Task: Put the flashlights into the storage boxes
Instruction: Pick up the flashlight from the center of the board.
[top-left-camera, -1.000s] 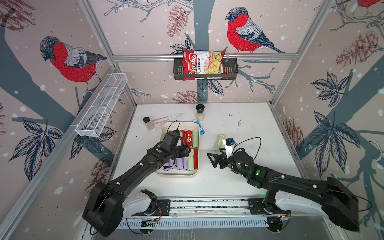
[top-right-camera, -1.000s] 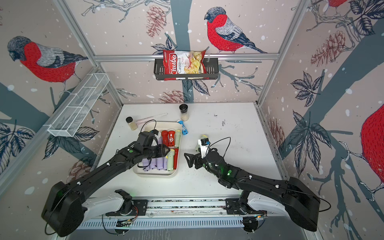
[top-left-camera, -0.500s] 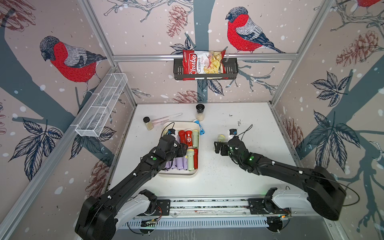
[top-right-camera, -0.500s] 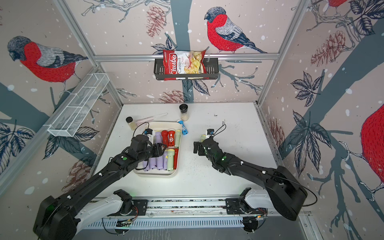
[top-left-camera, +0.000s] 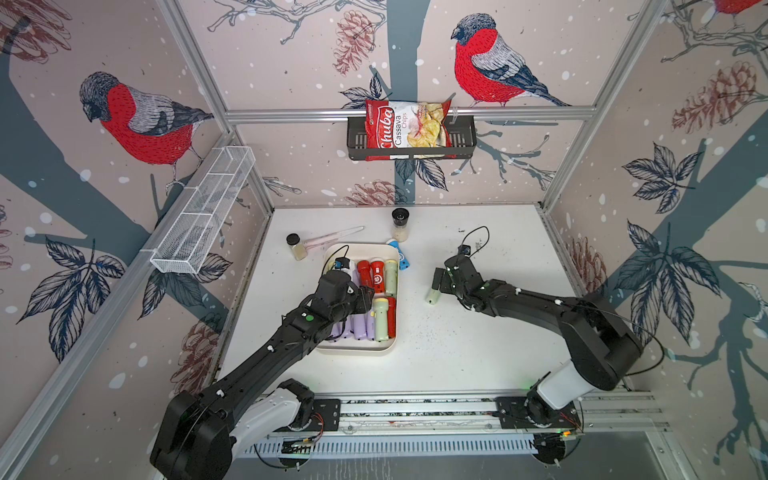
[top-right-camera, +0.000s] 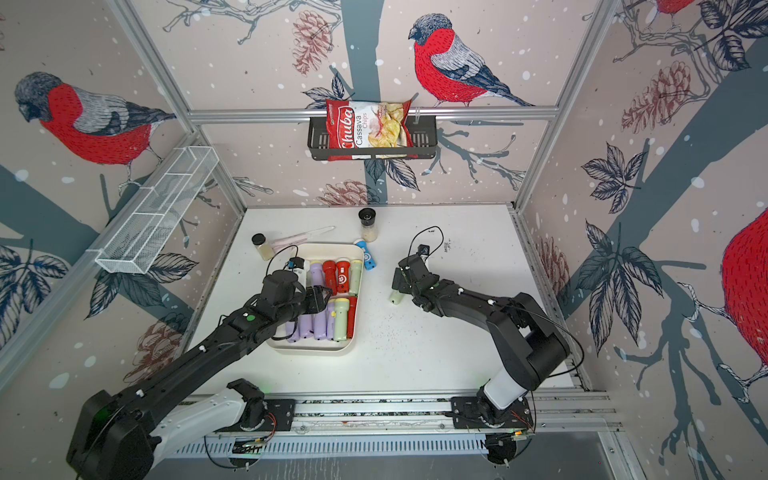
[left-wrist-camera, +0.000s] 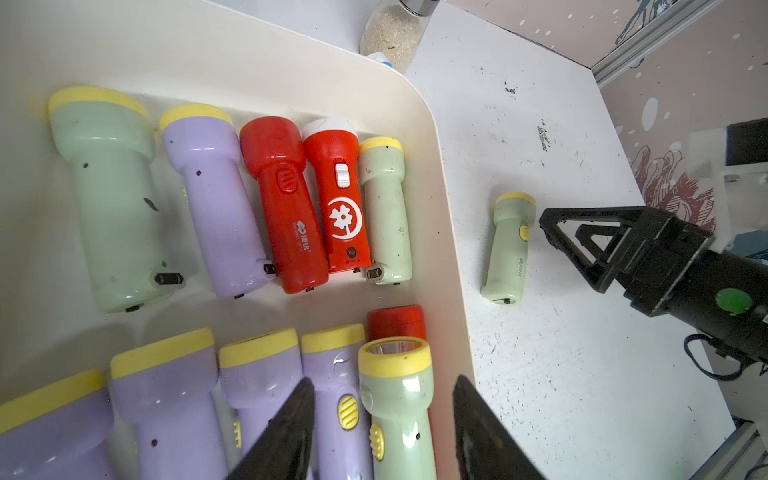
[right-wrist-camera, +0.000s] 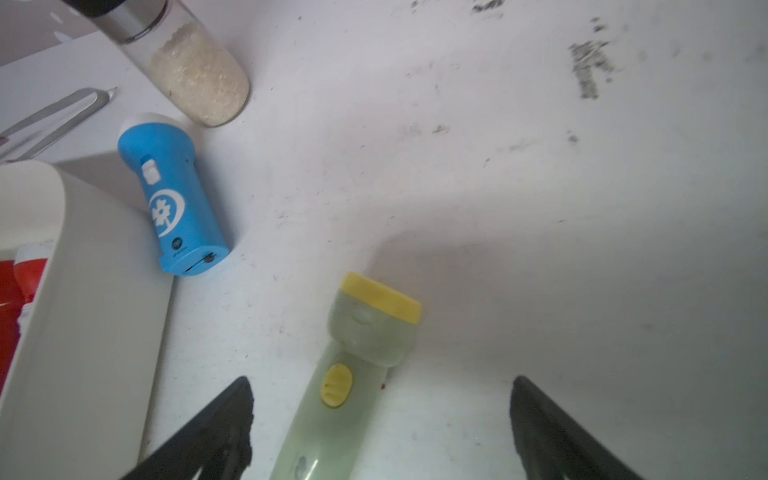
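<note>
Tray (left-wrist-camera: 440, 208) holds flashlights (left-wrist-camera: 345, 208); green flashlight (left-wrist-camera: 509, 245), blue flashlight (right-wrist-camera: 176, 199) lie outside.

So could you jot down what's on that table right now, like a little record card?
tray: cream, about eleven flashlights lying inside
pale green flashlight: on the table, outside the tray
blue flashlight: on the table, beside the tray's far corner
right gripper: open, straddling the pale green flashlight
left gripper: open, over the tray

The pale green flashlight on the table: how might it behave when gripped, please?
The pale green flashlight looks like hard plastic, probably stiff and light. On its round side, it may roll if nudged; its smooth shell might slip.
</note>
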